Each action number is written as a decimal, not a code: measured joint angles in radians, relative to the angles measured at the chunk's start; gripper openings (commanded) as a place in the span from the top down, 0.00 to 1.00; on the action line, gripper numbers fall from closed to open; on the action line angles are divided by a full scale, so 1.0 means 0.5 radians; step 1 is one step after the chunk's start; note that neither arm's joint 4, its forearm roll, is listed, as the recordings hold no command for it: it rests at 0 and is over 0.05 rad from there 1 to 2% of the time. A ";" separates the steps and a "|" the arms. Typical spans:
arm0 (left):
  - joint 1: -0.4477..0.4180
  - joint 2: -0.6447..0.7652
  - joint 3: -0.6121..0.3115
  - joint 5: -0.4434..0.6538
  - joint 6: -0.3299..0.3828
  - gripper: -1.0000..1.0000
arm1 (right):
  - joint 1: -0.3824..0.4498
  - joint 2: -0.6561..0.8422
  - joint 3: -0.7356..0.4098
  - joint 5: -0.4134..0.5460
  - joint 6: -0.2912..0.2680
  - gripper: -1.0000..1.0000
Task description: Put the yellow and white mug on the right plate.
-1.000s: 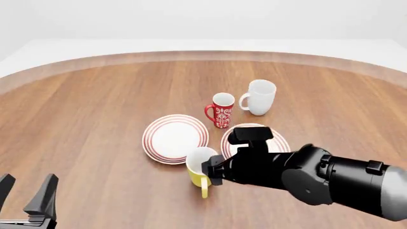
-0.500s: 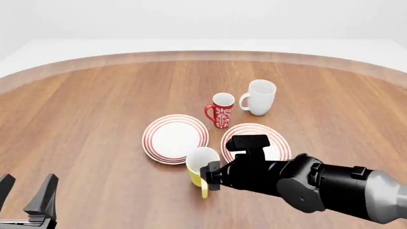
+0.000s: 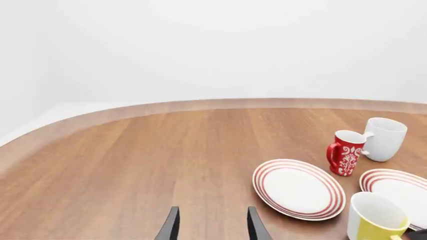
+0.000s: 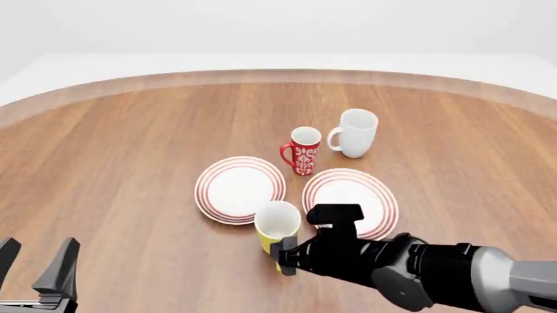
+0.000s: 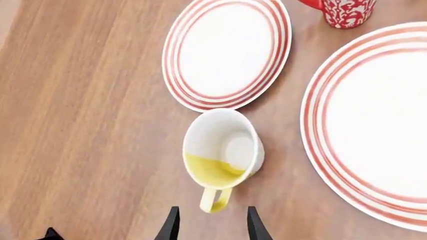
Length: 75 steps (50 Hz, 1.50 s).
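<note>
The yellow and white mug (image 4: 276, 227) stands upright on the table just in front of the gap between the two plates, its handle pointing to the near edge. The right plate (image 4: 355, 191) lies empty to its right. My right gripper (image 4: 285, 256) is open and low at the mug's near side. In the right wrist view the mug (image 5: 223, 156) is close ahead, its handle in line with the gap of the open gripper (image 5: 210, 225), not touching. The right plate (image 5: 373, 125) is beside it. My left gripper (image 4: 39, 270) is open and empty at the near left.
The left plate (image 4: 239, 189) lies empty behind and left of the mug. A red patterned mug (image 4: 303, 150) and a white mug (image 4: 354, 134) stand behind the plates. The left wrist view shows the left gripper (image 3: 212, 226) over bare wood, the crockery far off to one side.
My right arm has drawn back toward the near edge and sunk lower, uncovering the right plate. The yellow mug and my left arm have not moved.
</note>
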 measured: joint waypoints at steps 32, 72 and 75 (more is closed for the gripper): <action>0.000 0.000 0.000 0.000 0.000 0.00 | -0.012 0.066 -0.031 -0.062 -0.023 0.00; 0.000 0.000 0.000 0.000 0.000 0.00 | -0.042 0.185 -0.065 -0.164 0.001 0.00; 0.000 0.000 0.000 0.000 0.000 0.00 | -0.039 0.199 -0.055 -0.183 0.012 0.00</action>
